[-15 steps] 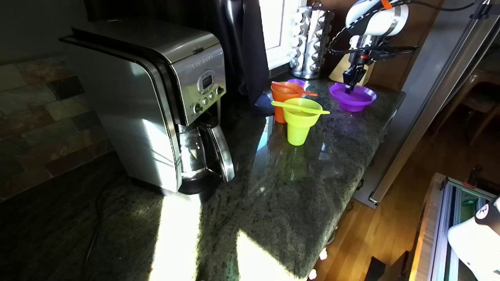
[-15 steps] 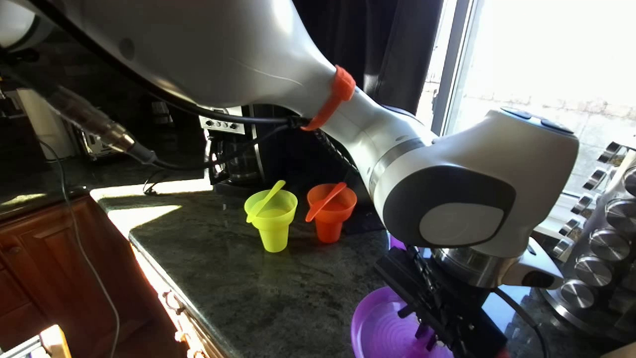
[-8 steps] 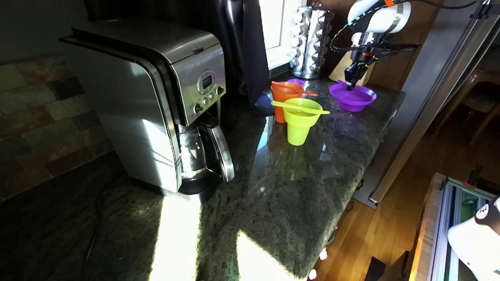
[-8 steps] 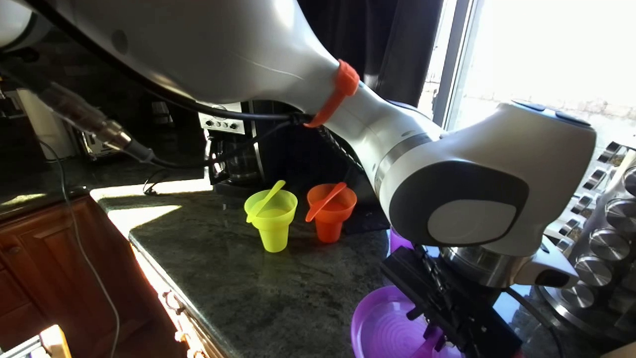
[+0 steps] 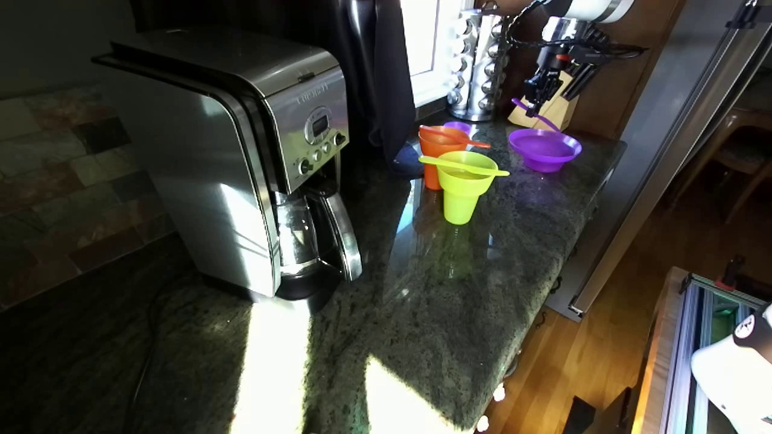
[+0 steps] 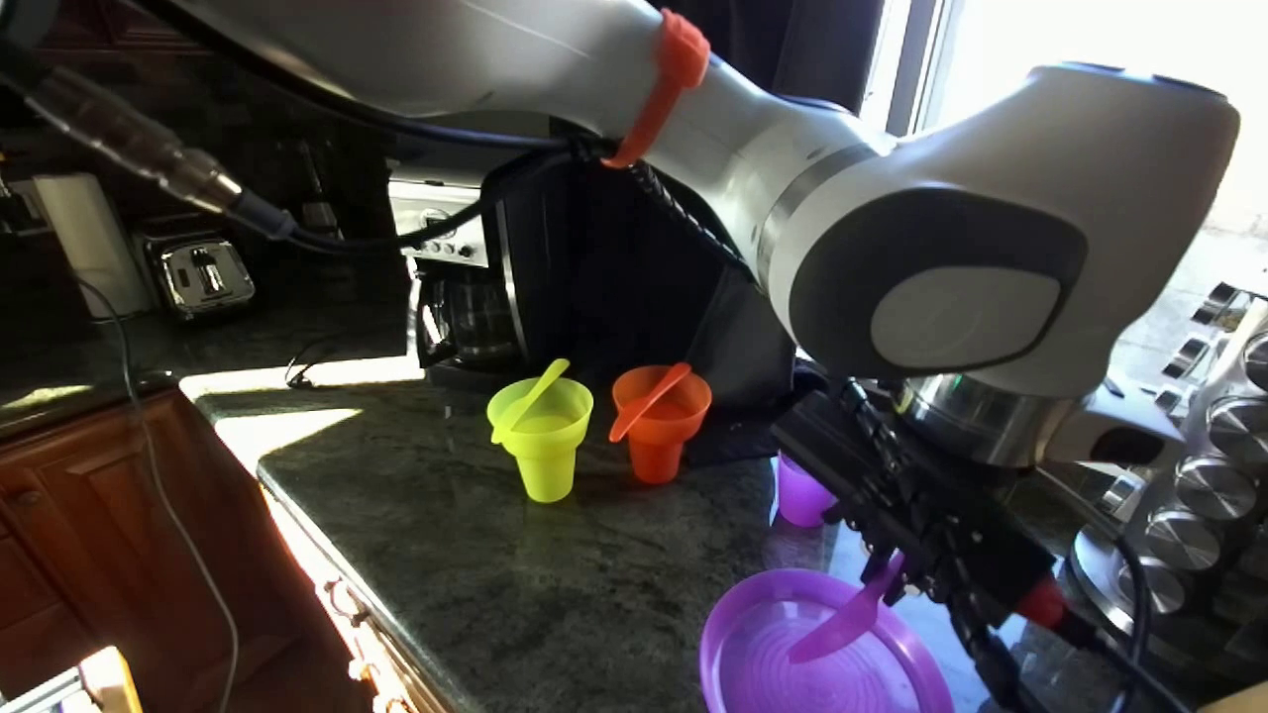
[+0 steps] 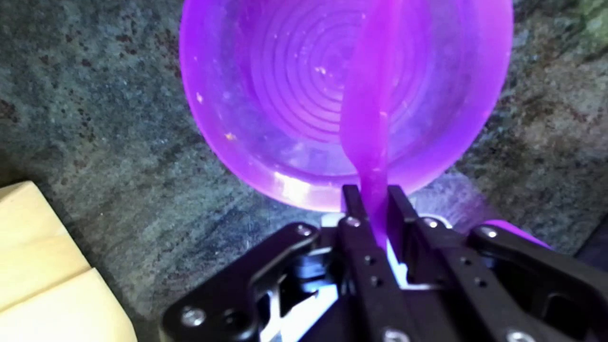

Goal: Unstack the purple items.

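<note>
A purple spoon is pinched between the black fingertips of my gripper. In both exterior views the spoon hangs tilted, its broad end pointing down over the purple bowl. This wide-rimmed bowl sits upright on the counter, below the gripper. Beyond it stands a purple cup, partly covered by the arm in an exterior view; only its rim shows behind the orange cup elsewhere. Whether further purple pieces lie nested in the bowl, I cannot tell.
A yellow-green cup and an orange cup, each with a spoon across its top, stand on the counter. A wooden knife block is close to the gripper. A spice rack and coffee maker stand further along.
My gripper has risen from the bowl, bringing the purple spoon up with it. The bowl and the cups have stayed in place.
</note>
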Controlling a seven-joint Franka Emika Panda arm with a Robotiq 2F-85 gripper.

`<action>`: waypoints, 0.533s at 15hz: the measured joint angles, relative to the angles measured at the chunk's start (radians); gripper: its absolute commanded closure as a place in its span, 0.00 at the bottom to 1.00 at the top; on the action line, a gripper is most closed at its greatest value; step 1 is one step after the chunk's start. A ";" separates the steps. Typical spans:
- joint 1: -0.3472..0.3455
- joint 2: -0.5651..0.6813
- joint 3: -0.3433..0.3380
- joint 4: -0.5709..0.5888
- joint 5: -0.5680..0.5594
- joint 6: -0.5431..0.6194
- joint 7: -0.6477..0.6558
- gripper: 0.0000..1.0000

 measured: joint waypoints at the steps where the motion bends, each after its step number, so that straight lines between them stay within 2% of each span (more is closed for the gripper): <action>1: 0.003 0.002 0.003 0.025 0.001 -0.015 0.018 0.96; 4: 0.017 0.021 0.017 0.109 0.001 -0.046 0.037 0.96; 5: 0.021 0.031 0.024 0.136 0.001 -0.054 0.037 0.84; 8: 0.035 0.065 0.039 0.205 -0.002 -0.087 0.033 0.84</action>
